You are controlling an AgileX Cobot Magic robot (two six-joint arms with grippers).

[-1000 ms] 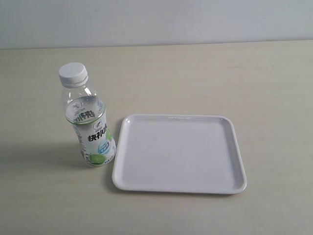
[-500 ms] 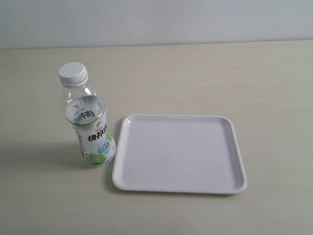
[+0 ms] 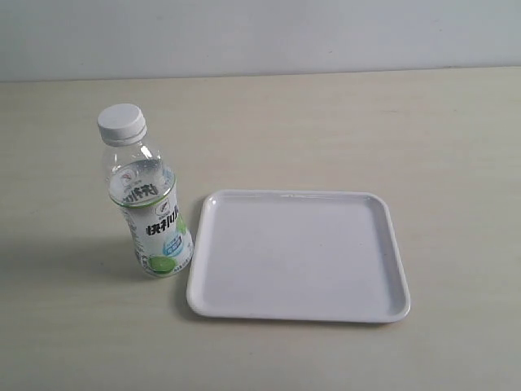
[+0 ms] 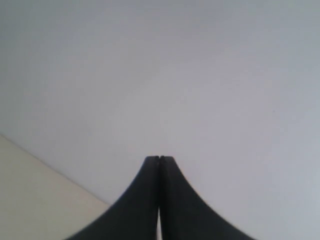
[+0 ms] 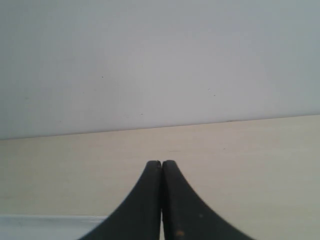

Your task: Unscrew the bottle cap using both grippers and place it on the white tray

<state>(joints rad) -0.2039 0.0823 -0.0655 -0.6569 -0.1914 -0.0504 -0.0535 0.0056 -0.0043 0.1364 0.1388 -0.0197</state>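
Note:
The clear bottle [image 3: 151,216] with a white-and-green lime label stands upright on the table, left of the tray. Its white ribbed cap [image 3: 122,124] sits on the neck. The glossy white tray [image 3: 298,308] lies just to the right of the bottle, with nothing in it. Neither gripper appears in the exterior view. In the left wrist view my left gripper [image 4: 159,159] is shut, black fingers pressed together, facing a pale wall. My right gripper [image 5: 161,162] is also shut with nothing between its fingers, looking over the table; a white strip, perhaps the tray's edge [image 5: 50,220], shows low down.
The light wooden table [image 3: 366,130] stretches around the bottle and tray. A pale wall [image 3: 260,32] rises behind its far edge.

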